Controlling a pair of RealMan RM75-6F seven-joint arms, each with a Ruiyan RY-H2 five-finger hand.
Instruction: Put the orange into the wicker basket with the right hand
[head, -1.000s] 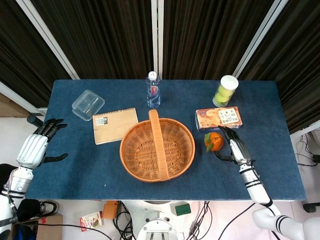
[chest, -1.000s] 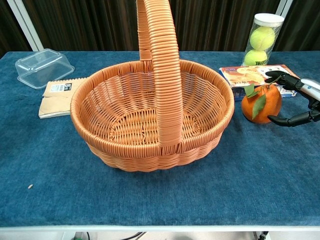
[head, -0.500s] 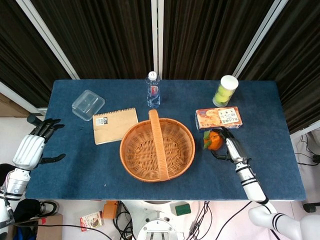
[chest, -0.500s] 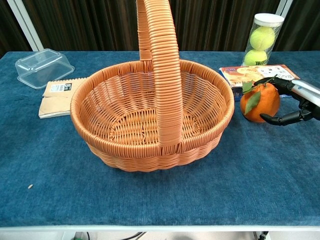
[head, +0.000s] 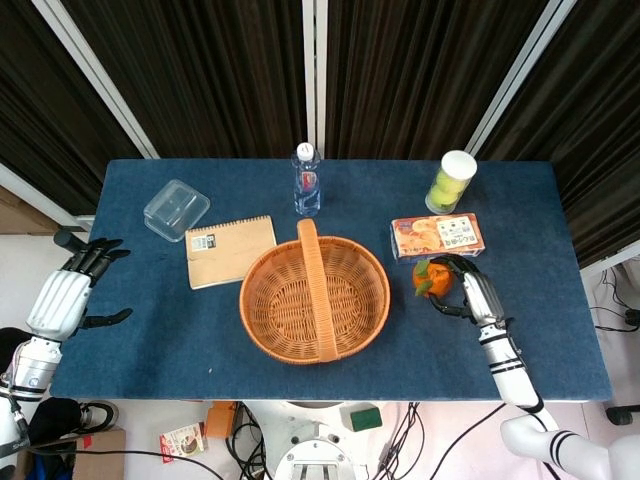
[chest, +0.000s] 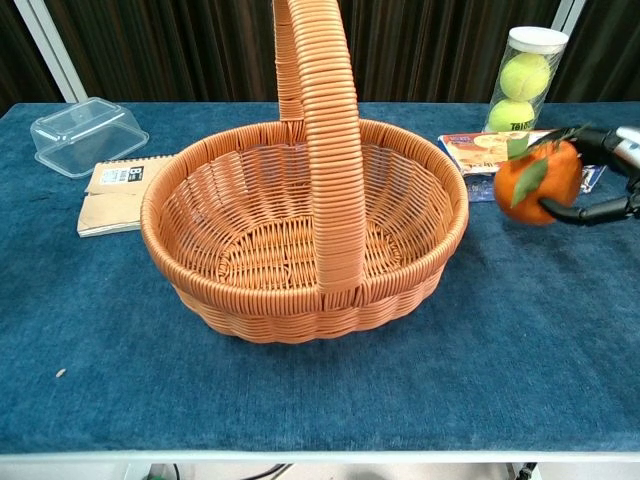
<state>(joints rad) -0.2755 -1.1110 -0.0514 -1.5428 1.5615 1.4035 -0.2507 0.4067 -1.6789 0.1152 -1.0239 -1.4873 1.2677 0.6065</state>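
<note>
An orange (head: 436, 278) (chest: 538, 182) with green leaves is off the table, held by my right hand (head: 474, 294) (chest: 606, 180), whose fingers wrap it from the right side. It hangs just right of the wicker basket (head: 315, 297) (chest: 305, 232), which stands mid-table with its tall handle upright and nothing inside. My left hand (head: 66, 296) hovers off the table's left edge, fingers spread and holding nothing; only the head view shows it.
A snack box (head: 437, 236) (chest: 490, 149) lies just behind the orange, with a tube of tennis balls (head: 450, 181) (chest: 522, 80) beyond it. A water bottle (head: 306, 180), a notebook (head: 230, 250) (chest: 118, 192) and a clear plastic container (head: 176, 209) (chest: 88, 135) sit behind and left of the basket.
My right hand closed around the orange and lifted it off the table, moving it slightly up. The left hand barely moved.
</note>
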